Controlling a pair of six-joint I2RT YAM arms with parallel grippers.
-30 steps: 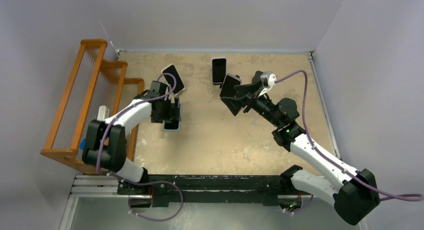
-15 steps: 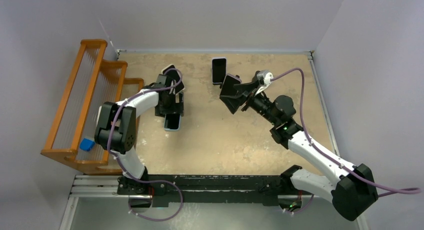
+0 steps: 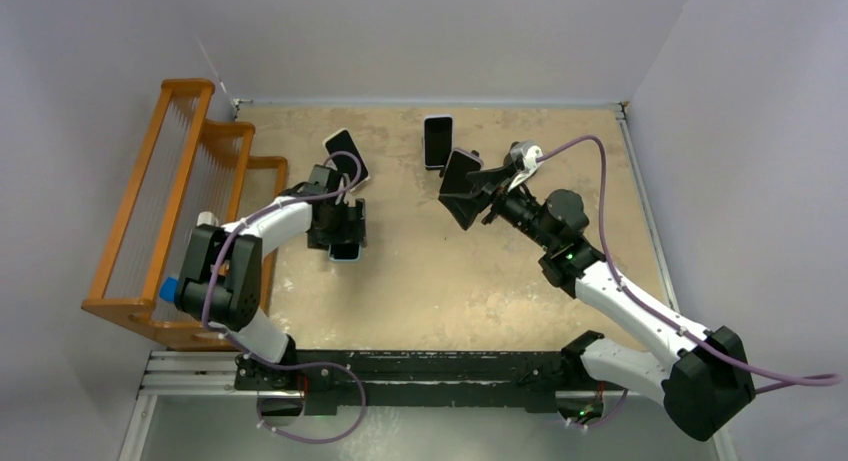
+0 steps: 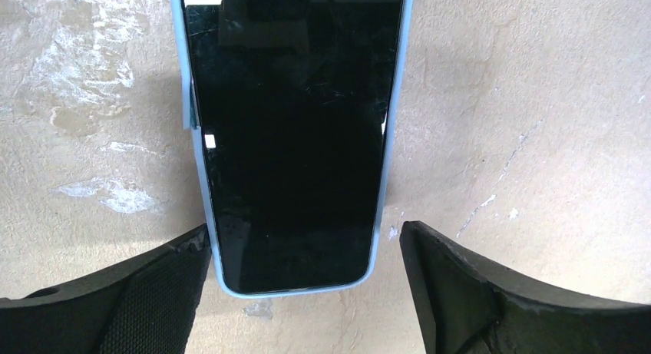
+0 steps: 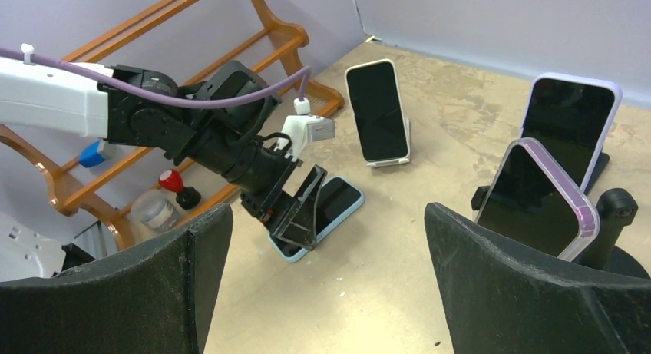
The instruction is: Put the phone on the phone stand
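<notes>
A phone in a light blue case (image 4: 292,139) lies flat, screen up, on the tan table (image 3: 430,281). My left gripper (image 4: 303,292) is open and straddles its near end. The left finger (image 4: 153,292) sits against the phone's edge and the right finger (image 4: 476,292) stands apart from it. From above, the left gripper (image 3: 343,229) covers most of this phone (image 3: 345,252). A white phone stand (image 5: 401,150) holds a white-cased phone (image 5: 376,112). My right gripper (image 5: 328,239) hangs open and empty, facing the left arm. Next to its right finger a purple-cased phone (image 5: 537,196) leans on a black stand (image 5: 618,208).
A third phone (image 5: 572,131) stands upright at the back (image 3: 437,141). An orange wooden rack (image 3: 170,211) runs along the left edge, with a small bottle (image 5: 157,210) and a blue item (image 3: 168,289) on it. Grey walls close in the table.
The left gripper drew back toward the far side, uncovering more of the blue phone, then came back over it. Its elbow swung. The right arm barely shifted. Both grippers stayed open.
</notes>
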